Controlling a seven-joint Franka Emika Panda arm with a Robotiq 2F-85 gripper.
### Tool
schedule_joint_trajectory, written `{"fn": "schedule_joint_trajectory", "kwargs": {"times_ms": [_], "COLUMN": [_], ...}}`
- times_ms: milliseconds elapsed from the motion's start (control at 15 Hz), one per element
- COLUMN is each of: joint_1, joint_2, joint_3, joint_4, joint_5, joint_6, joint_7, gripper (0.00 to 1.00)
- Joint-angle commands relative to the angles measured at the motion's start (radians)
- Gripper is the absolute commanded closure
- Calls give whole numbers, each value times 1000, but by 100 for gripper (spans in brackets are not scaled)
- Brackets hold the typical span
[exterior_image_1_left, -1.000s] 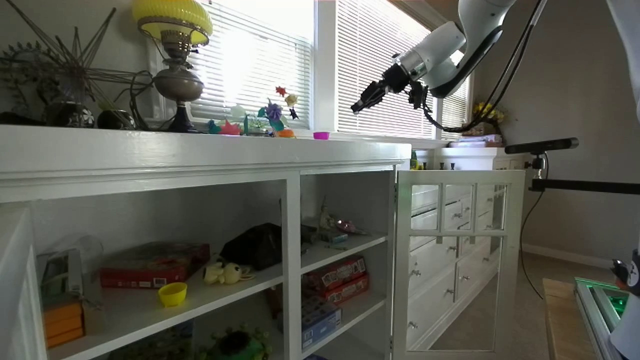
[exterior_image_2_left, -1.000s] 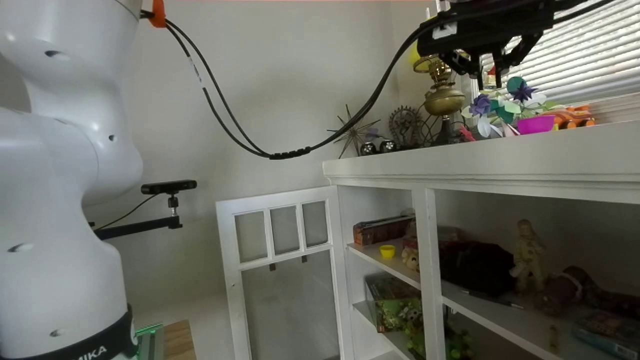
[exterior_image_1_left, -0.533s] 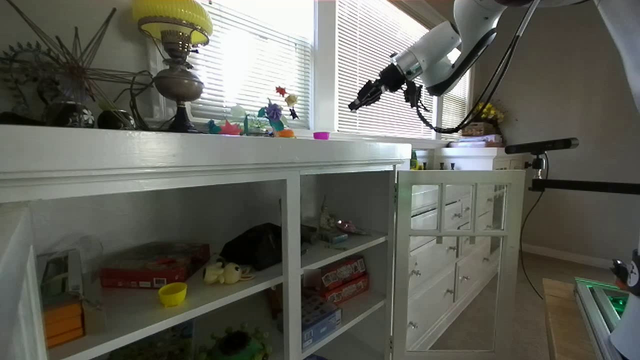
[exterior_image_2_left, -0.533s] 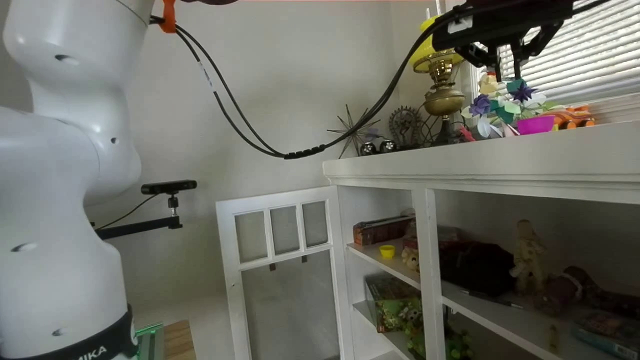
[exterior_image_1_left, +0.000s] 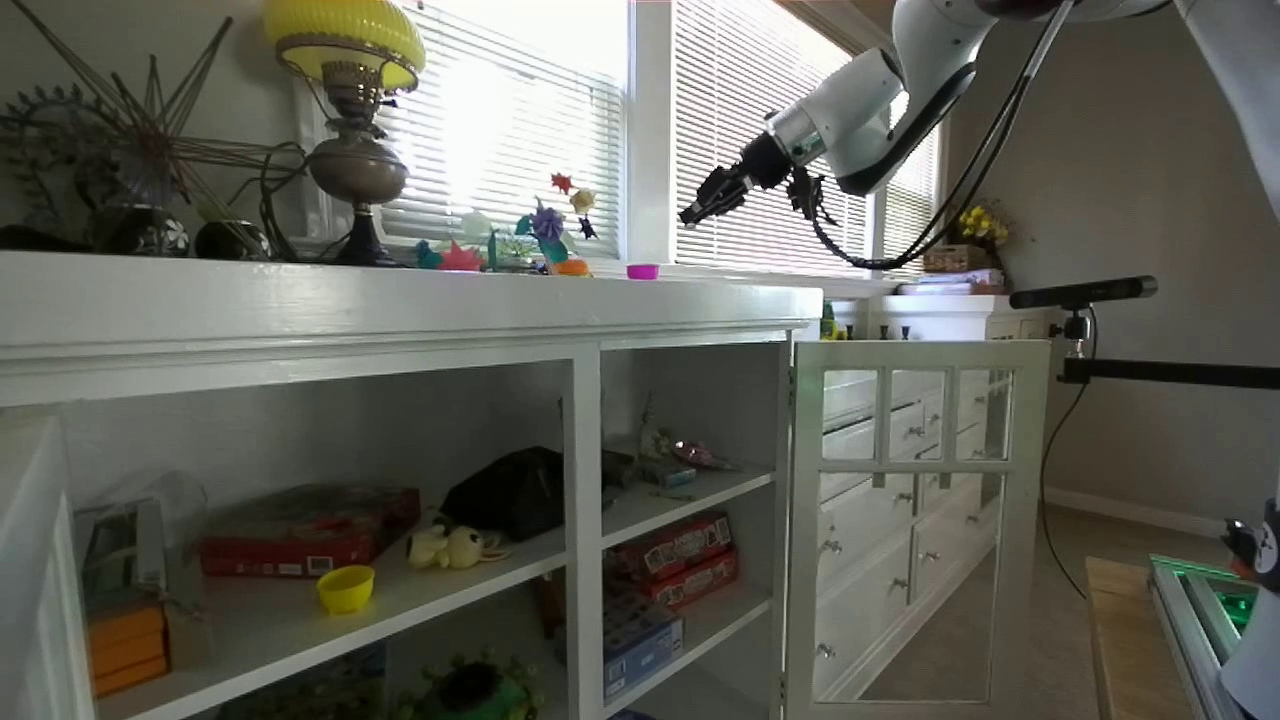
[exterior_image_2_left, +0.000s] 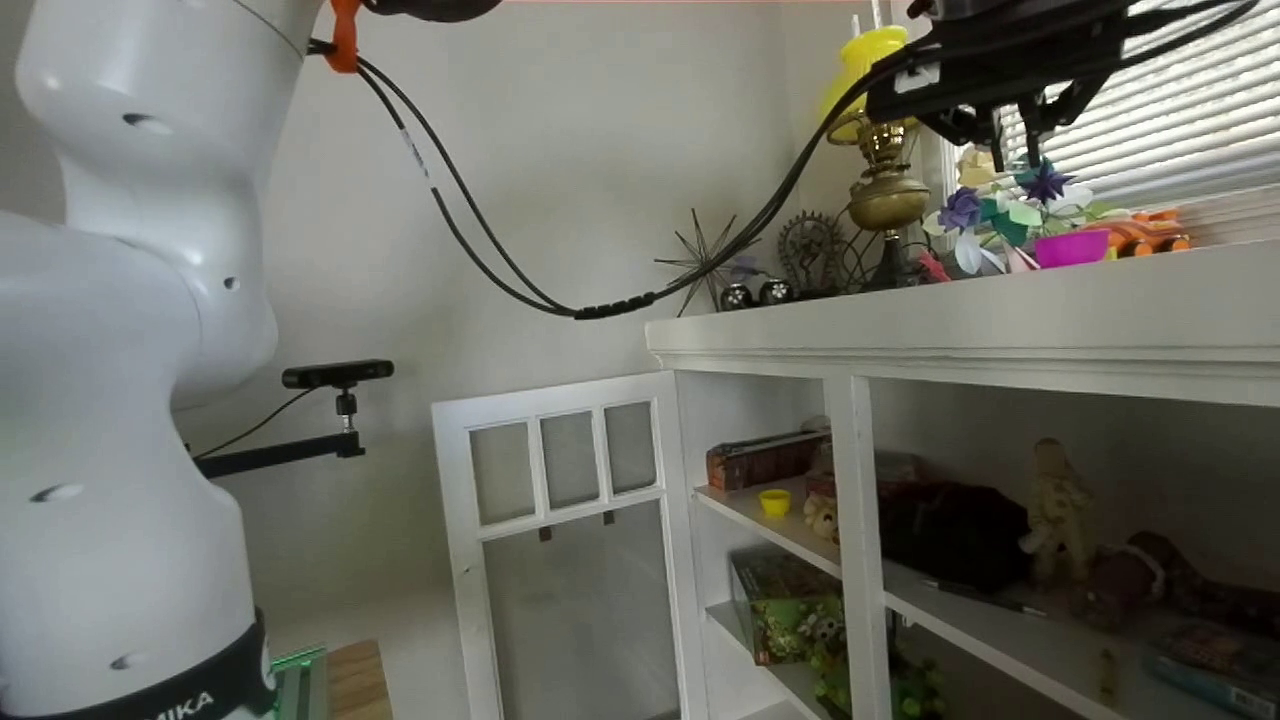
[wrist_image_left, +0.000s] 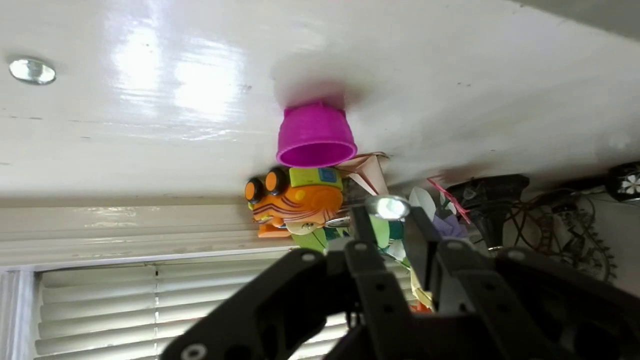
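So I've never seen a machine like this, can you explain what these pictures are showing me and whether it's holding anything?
This is a white robot arm ending in a black hand. Two pictures are taken from outside the robot; the close-up comes from its wrist, and there the scene looks upside down. The hand holds a small shiny piece, raised clear of the white cabinet top. On that surface are a pink cup, an orange toy with wheels, paper flowers, a lamp and another shiny piece. What the shiny pieces are made of, I can't tell.
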Motion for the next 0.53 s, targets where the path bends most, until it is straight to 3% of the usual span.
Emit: {"fn": "schedule_joint_trajectory", "kwargs": {"times_ms": [0,467], "joint_1": [43,115], "joint_2": [-46,-112], "joint_3": [-16,3], "joint_4": [-47,-106], "joint_5": [33,8], "joint_6": [-86,-288], "joint_7": [42,123], "gripper": [94,94]}}
